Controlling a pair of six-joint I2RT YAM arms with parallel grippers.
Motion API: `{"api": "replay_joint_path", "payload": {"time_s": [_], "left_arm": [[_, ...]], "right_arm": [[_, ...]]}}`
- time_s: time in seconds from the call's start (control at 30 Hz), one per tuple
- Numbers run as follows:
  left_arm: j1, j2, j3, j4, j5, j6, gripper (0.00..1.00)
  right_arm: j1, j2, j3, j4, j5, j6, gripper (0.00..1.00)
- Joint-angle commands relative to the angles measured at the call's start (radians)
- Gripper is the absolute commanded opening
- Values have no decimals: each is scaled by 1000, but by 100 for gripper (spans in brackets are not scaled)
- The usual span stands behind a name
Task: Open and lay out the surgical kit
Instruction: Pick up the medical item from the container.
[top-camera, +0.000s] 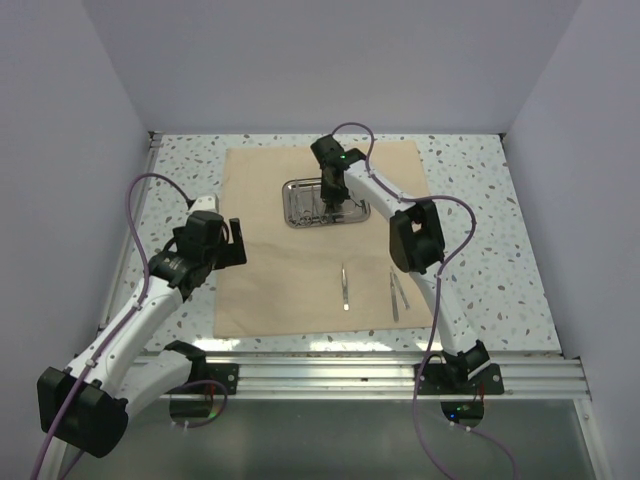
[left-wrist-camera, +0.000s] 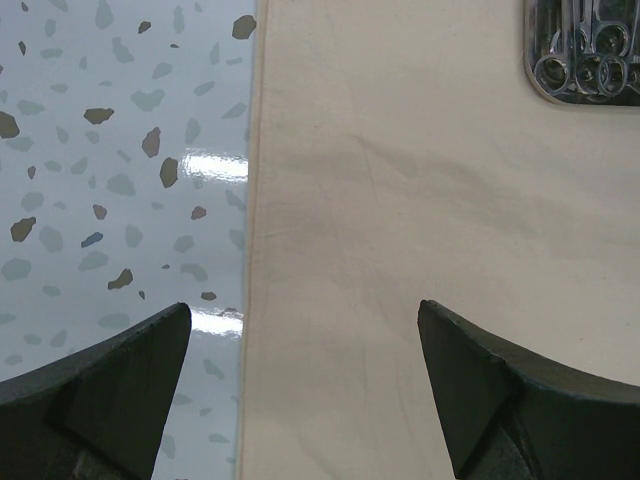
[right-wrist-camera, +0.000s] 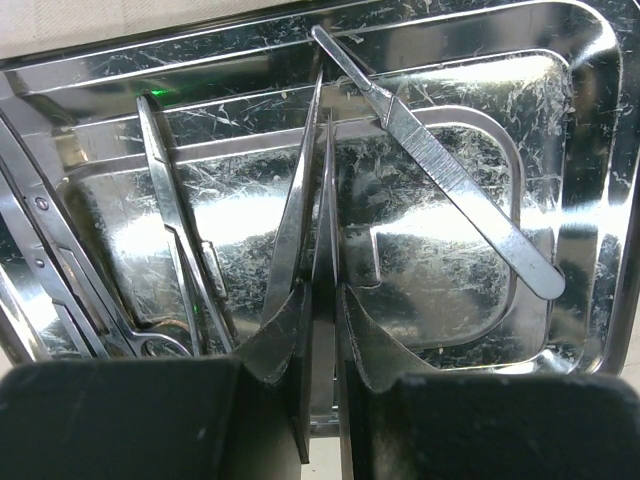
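Right now the cloth is lying open and flat on the speckled surface. The tray is sitting on it toward 12 o'clock.

The right claw is reaching down into the tray, with its arm coming in from 5 o'clock. In the wrist view its fingers are pressing together on the tweezers — the two thin arms are running out from between them toward 12 o'clock and meeting at a point near the tray's far wall.

At 3 o'clock of the tweezers a scalpel is lying slantwise, running from 12 toward 4 o'clock. At 9 o'clock of the tweezers several ringed tools are lying lengthwise, and one ring is showing just beside the left finger.

The left claw is spread wide and gripping nothing — it is hovering over the cloth's 9 o'clock edge, at 8 o'clock of the tray. In its wrist view one finger is hanging over the speckled surface and the other over the cloth, with the cloth's edge running between them.

Out of the tray, one thin tool is lying on the cloth at 6 o'clock of the tray. A thin pair is lying at 5 o'clock, just beside the right arm. Both are resting near the cloth's near edge, well apart from the tray. I cannot tell what kind they are.
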Motion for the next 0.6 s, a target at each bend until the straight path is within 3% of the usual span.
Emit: {"api": "replay_joint_path", "payload": {"time_s": [0.0, 0.33, 0.57], "left_arm": [[-7, 4, 5, 26, -4, 2, 100], [-7, -5, 7, 18, -19, -4, 100], [-7, -10, 13, 6, -31, -12, 100]], "right_arm": [[-2, 54, -16, -55, -12, -13, 0], [-4, -189, -24, 15, -60, -65, 0], [-2, -439, -315, 89, -85, -51, 0]]}}
